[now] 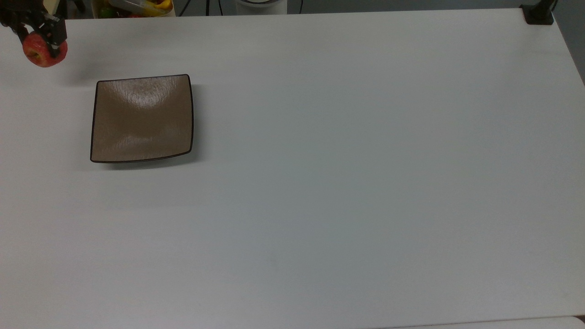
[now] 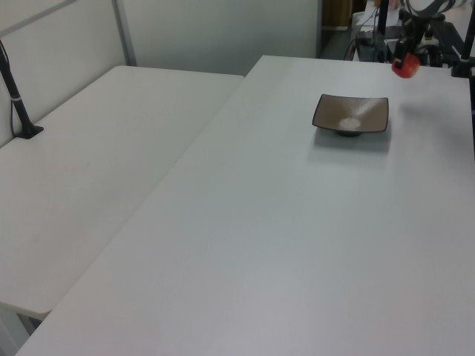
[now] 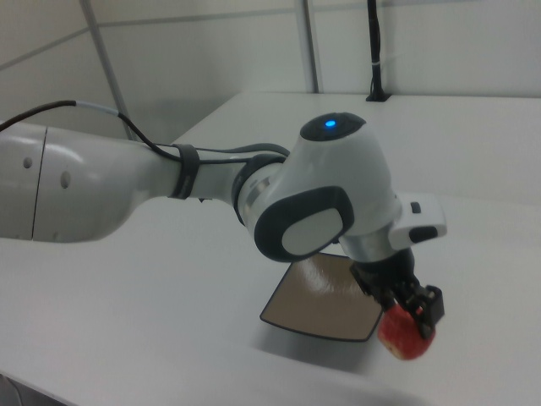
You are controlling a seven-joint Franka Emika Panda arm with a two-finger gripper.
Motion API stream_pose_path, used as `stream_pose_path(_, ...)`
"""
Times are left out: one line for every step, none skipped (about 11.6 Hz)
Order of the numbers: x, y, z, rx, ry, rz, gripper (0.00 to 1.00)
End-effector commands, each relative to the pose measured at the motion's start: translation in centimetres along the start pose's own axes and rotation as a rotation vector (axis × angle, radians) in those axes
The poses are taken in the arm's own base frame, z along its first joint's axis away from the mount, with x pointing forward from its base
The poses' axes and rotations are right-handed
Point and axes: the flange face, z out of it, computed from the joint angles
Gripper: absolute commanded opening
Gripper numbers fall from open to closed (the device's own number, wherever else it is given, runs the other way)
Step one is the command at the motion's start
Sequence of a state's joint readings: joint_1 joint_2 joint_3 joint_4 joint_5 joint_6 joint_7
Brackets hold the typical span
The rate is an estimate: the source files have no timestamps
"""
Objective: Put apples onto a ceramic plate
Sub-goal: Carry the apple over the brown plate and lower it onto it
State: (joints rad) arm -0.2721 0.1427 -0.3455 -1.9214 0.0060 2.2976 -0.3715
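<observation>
White table (image 1: pixel 347 183): open surface on every side of the ceramic plate (image 1: pixel 141 119), the sole item lying on it. Black clamp post (image 1: pixel 539 13): top view's far right corner, well apart from the plate. Bin of coloured items (image 1: pixel 137 6): beyond the table edge behind the plate.

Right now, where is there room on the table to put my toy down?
Nearly anywhere: the white table is bare from the ceramic plate across to the top view's right edge and down to its bottom edge. The busy spot is the top view's top-left corner, where the claw holds the apple above the table beside the plate.
</observation>
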Motion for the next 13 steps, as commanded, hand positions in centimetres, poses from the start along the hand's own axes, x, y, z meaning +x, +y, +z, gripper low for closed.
stream_pose_path(2.7, -5.9, -1.2, 0.035, 0.045, 0.022, 0.48)
stream_pose_path(3.8, -8.7, -1.4, 0.048, 0.054, 0.033, 0.5)
stream_pose_path(4.8, -11.3, -1.4, 0.06, 0.061, 0.045, 0.5)
stream_pose_path(5.5, -13.7, -1.1, 0.069, 0.059, 0.051, 0.5)
stream_pose_path(5.9, -15.9, -0.7, 0.071, 0.054, 0.041, 0.5)
stream_pose_path(5.9, -17.1, 0.1, 0.072, 0.041, 0.038, 0.5)
stream_pose_path(5.9, -17.3, 1.1, 0.069, 0.023, 0.034, 0.51)
stream_pose_path(5.7, -17.6, 2.2, 0.061, 0.003, 0.024, 0.61)
stream_pose_path(5.6, -18.1, 2.7, 0.054, -0.009, 0.009, 0.93)
stream_pose_path(5.6, -18.1, 2.9, 0.054, -0.015, 0.01, 1.0)
stream_pose_path(5.6, -18.2, 3.1, 0.053, -0.018, 0.007, 1.0)
stream_pose_path(5.6, -18.1, 3.1, 0.052, -0.018, 0.007, 1.0)
stream_pose_path(5.7, -18.1, 3.0, 0.053, -0.015, 0.01, 1.0)
